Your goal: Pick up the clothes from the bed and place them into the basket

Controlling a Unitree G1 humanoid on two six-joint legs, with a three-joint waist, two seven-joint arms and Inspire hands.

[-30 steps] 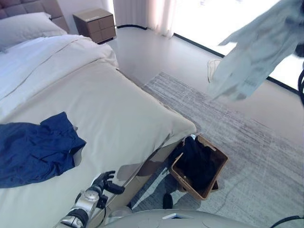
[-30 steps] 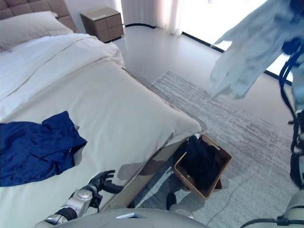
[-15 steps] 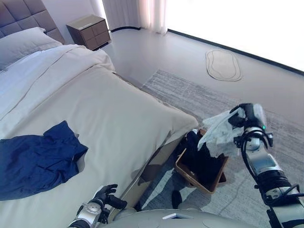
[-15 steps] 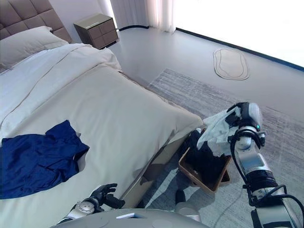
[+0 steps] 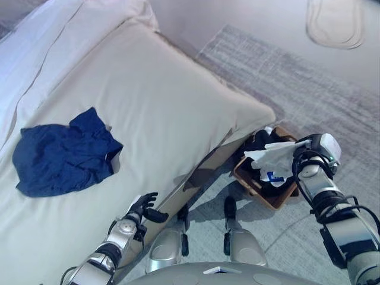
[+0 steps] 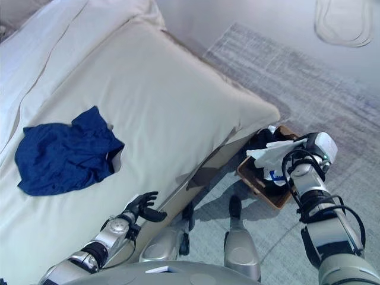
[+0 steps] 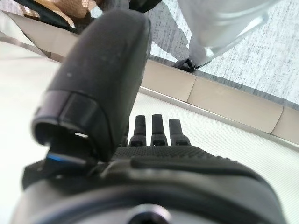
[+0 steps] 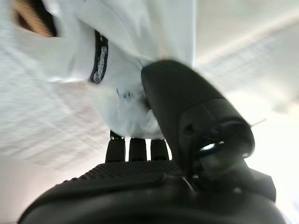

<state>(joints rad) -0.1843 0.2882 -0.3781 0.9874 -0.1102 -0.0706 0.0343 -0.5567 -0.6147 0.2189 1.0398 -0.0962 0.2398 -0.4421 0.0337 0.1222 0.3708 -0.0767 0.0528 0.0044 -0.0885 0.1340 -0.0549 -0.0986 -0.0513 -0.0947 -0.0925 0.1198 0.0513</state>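
Your right hand [image 5: 317,149] pinches a white garment [image 5: 274,159] between thumb and fingers; most of the cloth hangs directly over the brown basket [image 5: 252,185] on the floor at the bed's corner, with dark clothing already inside. To finish this step well, lower the hand until the bulk of the cloth sits inside the rim, then spread the fingers; judged from the drape, releasing too high could leave a fold hanging over the basket's edge. Your left hand [image 5: 141,208] rests at the near edge of the bed [image 5: 178,101], its fingers relaxed and holding nothing. A blue garment [image 5: 62,153] lies crumpled on the cream cover, well apart from both hands, and is not yet collected. Beyond the basket, a grey rug [image 5: 309,83] covers the pale floor, and a small oval mat [image 5: 334,24] lies further off.
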